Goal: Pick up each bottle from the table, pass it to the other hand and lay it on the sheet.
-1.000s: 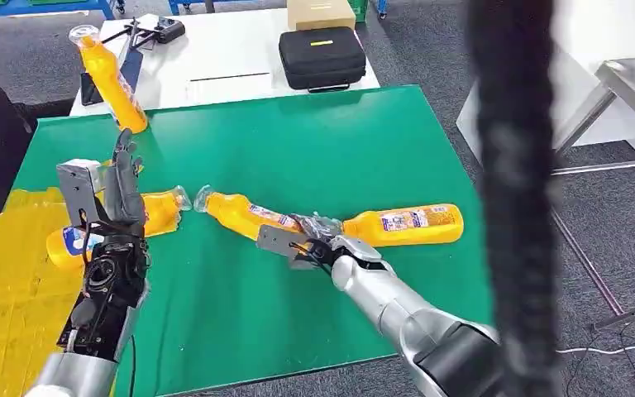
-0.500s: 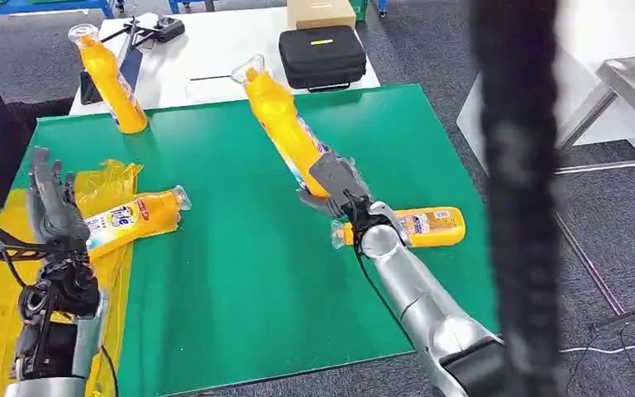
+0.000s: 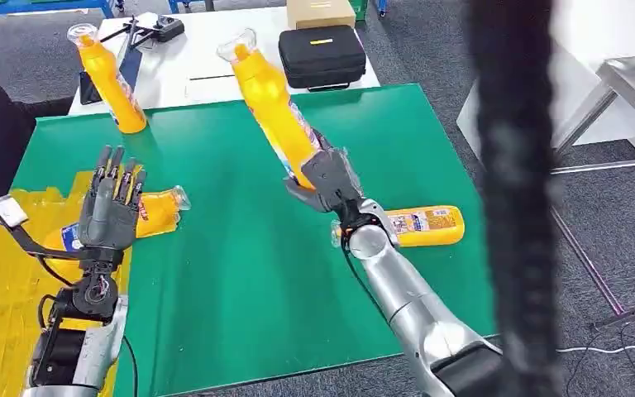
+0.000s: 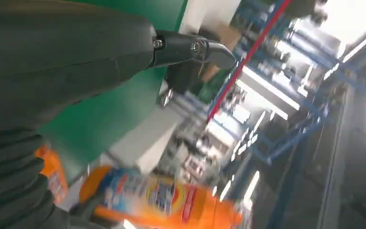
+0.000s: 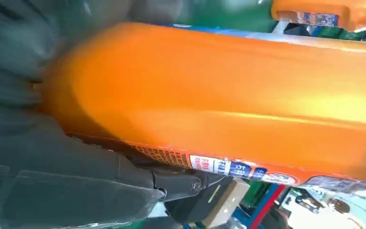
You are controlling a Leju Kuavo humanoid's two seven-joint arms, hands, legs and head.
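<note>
We see the right hand (image 3: 328, 184) gripping an orange bottle (image 3: 274, 103) by its base, lifted clear of the green table (image 3: 240, 273) and tilted so its clear cap leans up and away toward the far edge; in the right wrist view the same bottle (image 5: 228, 100) lies tight against the dark fingers (image 5: 24, 57); the left hand (image 3: 112, 207) is raised above the yellow sheet (image 3: 0, 289), fingers spread and straight, holding nothing; just behind it a second bottle (image 3: 153, 211) lies on its side, partly on the sheet and partly on the green; a third bottle (image 3: 422, 225) lies flat on the table just beside the right forearm; a fourth bottle (image 3: 109, 78) stands upright near the far left corner; beyond the green surface a black case (image 3: 322, 56) sits on a white table (image 3: 215, 66).
</note>
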